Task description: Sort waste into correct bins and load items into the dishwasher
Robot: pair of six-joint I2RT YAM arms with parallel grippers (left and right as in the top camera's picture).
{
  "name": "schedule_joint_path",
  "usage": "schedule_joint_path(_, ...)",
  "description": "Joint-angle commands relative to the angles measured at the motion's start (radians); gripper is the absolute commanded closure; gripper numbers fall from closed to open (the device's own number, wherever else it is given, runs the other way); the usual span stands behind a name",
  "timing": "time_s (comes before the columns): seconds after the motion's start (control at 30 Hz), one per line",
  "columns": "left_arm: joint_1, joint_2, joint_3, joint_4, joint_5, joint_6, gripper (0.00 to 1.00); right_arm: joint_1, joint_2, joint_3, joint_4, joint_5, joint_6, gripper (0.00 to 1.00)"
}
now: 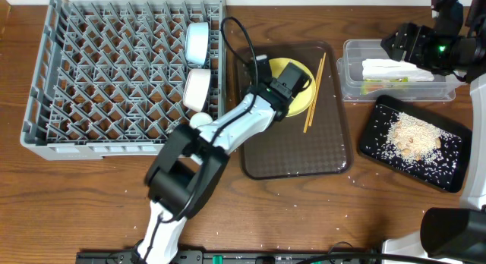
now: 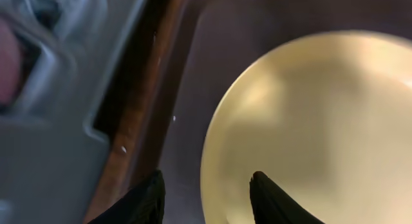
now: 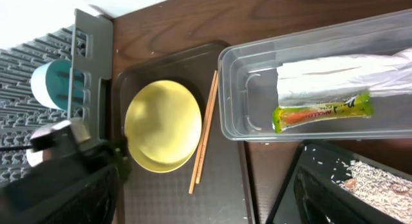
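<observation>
The yellow plate point(image 1: 304, 102) lies on the brown serving tray, with the wooden chopsticks point(image 1: 314, 93) beside its right edge. My left gripper point(image 1: 295, 82) is open and low over the plate. In the left wrist view its fingers point(image 2: 206, 188) straddle the plate's rim point(image 2: 322, 121), one over the plate and one over the tray. My right gripper point(image 1: 400, 42) is open and empty, high above the clear tub point(image 1: 350, 67). The tub holds the white wrapper point(image 3: 341, 76) and the green-and-yellow sachet point(image 3: 322, 112). The rice scraps point(image 1: 414, 136) lie in the black tray point(image 1: 449, 170).
The grey rack point(image 1: 114, 74) at left holds the light blue bowl point(image 1: 197, 42), the white bowl point(image 1: 196, 88) and the small white cup point(image 1: 200, 121) along its right side. The brown serving tray point(image 1: 296, 150) sits between the rack and the bins. A black cable arcs over the tray's back left corner.
</observation>
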Motion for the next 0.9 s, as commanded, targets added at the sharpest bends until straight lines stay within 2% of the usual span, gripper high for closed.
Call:
schedule_joint_path(0.0, 0.022, 0.052, -0.014, 0.026, -0.038, -0.087, 0.55, 0.004, 0.001, -0.002, -0.001, -0.004, -0.018, 0.16)
schedule_joint_path(0.27, 0.044, 0.111, -0.014, 0.102, -0.036, -0.088, 0.56, 0.004, 0.001, -0.002, -0.001, -0.004, -0.019, 0.15)
schedule_joint_path(0.53, 0.045, 0.169, -0.014, 0.138, 0.032, -0.087, 0.70, 0.004, 0.001, -0.002, 0.000, -0.004, -0.022, 0.14)
schedule_joint_path(0.57, 0.045, 0.172, -0.014, 0.140, 0.040, -0.087, 0.77, 0.004, 0.001, -0.002, 0.000, -0.004, -0.027, 0.14)
schedule_joint_path(0.6, 0.045, 0.172, -0.014, 0.140, 0.042, -0.087, 0.89, 0.004, 0.001, -0.002, 0.000, -0.004, -0.027, 0.14)
schedule_joint_path(0.63, 0.045, 0.172, -0.014, 0.140, 0.042, -0.085, 0.92, 0.004, 0.001, -0.002, 0.000, -0.004, -0.027, 0.14)
schedule_joint_path(0.8, 0.045, 0.151, -0.014, 0.137, 0.042, -0.033, 0.93, 0.004, 0.001, -0.002, -0.001, -0.004, -0.026, 0.14)
schedule_joint_path(0.87, 0.045, 0.126, -0.014, 0.136, 0.051, 0.024, 0.92, 0.004, 0.001, -0.002, -0.001, -0.004, -0.026, 0.14)
